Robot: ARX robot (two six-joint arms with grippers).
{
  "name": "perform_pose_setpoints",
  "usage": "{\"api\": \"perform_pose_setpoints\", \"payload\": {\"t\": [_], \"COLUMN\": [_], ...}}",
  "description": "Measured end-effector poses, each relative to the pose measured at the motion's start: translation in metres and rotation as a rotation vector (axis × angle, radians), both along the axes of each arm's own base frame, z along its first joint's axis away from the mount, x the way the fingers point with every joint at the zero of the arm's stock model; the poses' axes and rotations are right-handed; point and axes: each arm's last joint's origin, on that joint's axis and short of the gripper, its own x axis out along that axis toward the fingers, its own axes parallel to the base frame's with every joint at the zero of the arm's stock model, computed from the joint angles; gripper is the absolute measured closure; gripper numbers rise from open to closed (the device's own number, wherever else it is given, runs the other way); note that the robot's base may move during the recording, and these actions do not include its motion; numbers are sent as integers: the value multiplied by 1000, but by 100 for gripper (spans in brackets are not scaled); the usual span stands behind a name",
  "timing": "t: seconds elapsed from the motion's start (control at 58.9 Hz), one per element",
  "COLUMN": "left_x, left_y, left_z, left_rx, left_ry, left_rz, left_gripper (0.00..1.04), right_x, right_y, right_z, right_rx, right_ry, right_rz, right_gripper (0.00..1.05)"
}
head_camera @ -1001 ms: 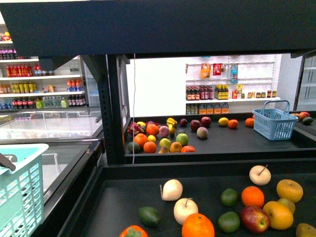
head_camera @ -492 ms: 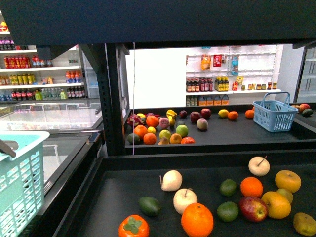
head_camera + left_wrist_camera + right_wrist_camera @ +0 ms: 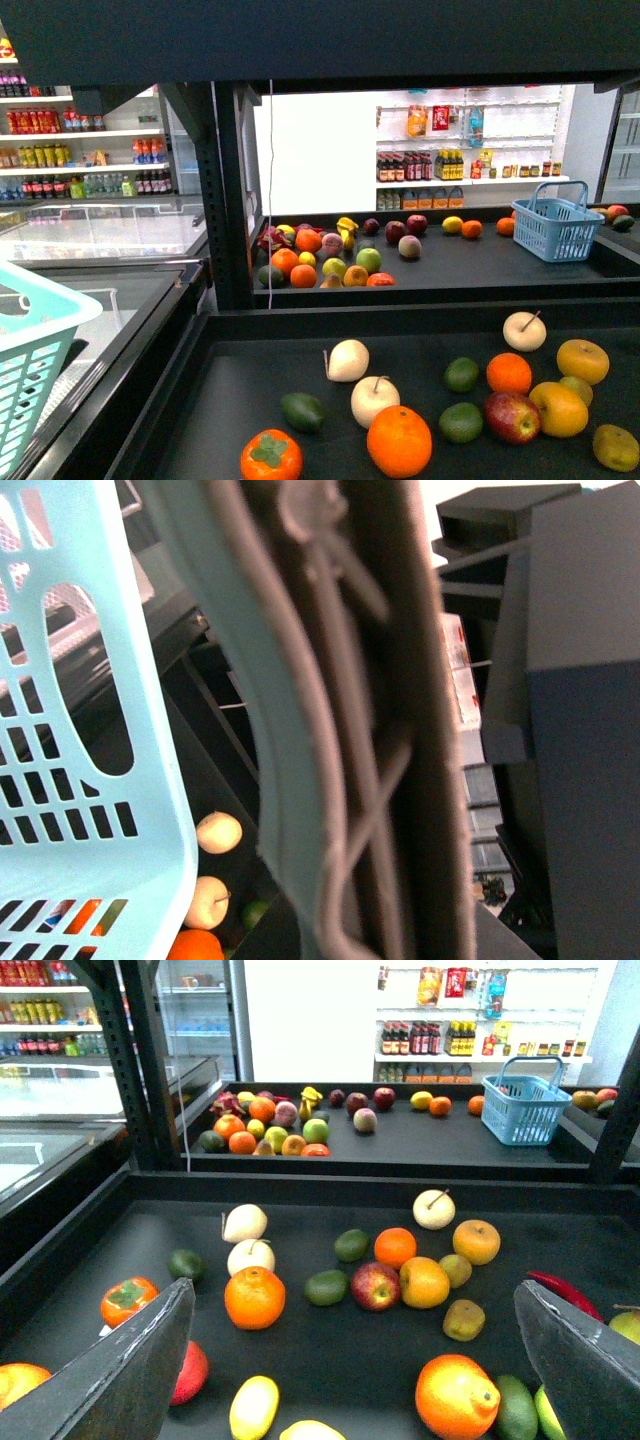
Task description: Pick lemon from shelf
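On the lower tray of the black shelf (image 3: 350, 1365), the lemon (image 3: 254, 1407) is lying just beside a red fruit (image 3: 190, 1372), close to the right gripper (image 3: 352, 1285), whose jaws are standing wide apart, empty. The left jaws are clenching the teal basket (image 3: 35, 360).

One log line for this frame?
phase: pre-reach | right gripper: open, empty, over shelf | lemon: on shelf, untouched | left gripper: clenching basket
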Motion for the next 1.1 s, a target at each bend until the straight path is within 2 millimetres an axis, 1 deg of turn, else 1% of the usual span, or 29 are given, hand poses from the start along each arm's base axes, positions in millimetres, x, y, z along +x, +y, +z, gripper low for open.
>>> {"api": "perform_pose_setpoints", "payload": {"t": [0.187,0.356,0.73,0.815,1.018,1.103], "left_x": [-2,0,2,4,15,20], "left_y": [-24,-46,-109,-121,-147,-158], "left_z": [8,7,6,2,-16,-19], "left_rx": [29,50,100,116,125,137], "left_ry": [-5,10,-10,-16,-5,-12], "left_rz": [-101,-197,-449,-502,-613,-660], "left_gripper": [97,97,97,97,98,98], "right_x": [0,0,0,0,0,0], "right_y": [0,0,0,0,0,0], "right_z": [0,0,0,0,0,0], "right_rx": [0,0,0,0,0,0], "right_ry": [0,0,0,0,0,0], "right_rz": [0,0,0,0,0,0], "right_gripper": [7,7,7,7,7,7]}}
